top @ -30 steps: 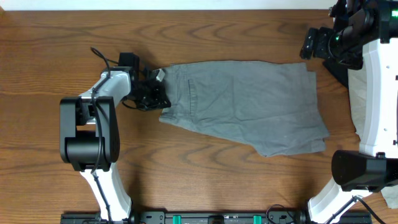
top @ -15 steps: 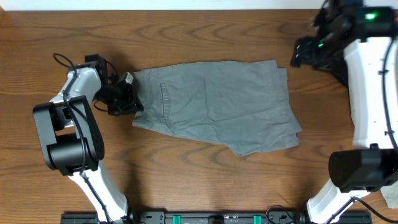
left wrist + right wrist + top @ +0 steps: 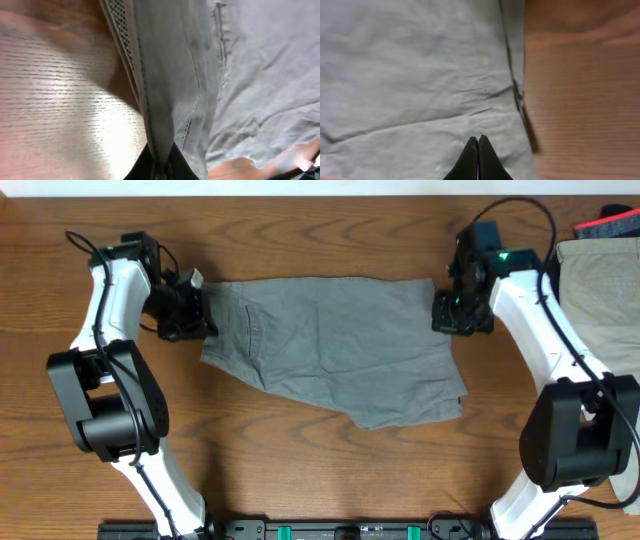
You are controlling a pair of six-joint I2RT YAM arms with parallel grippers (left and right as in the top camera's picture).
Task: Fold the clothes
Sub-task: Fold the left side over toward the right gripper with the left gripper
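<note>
**A:** What is seen nearest the front edge?

**B:** Bare board of the brown wood-grain table [image 3: 300,480] is seen there, between the bases of the two arms. Just beyond it, the grey woven cotton shorts [image 3: 335,350] are laid flat near the middle of the table. They are spread sideways, with the waistband turned to the left and the leg hems to the right. The lower right hem corner lies closest to the front.

**A:** How is the waistband end held?

**B:** It is clamped by the left fingers [image 3: 160,167]. In the left wrist view the stitched band is pinched between them, and its edge is lifted off the wood, with a shadow cast beneath it.

**A:** And at the other end?

**B:** The right fingers [image 3: 478,159] are pressed together, with their tips held above the grey cloth just inside the hem at the far right corner of the shorts. No fold is seen between them.

**A:** Is anything found farther back?

**B:** A flat tan woven garment [image 3: 600,290] is laid at the right edge, beyond the right arm and well apart from the shorts. Behind it, in the far corner, a small red-and-dark item [image 3: 612,222] is partly shown, but too little of it is seen for it to be named.
</note>
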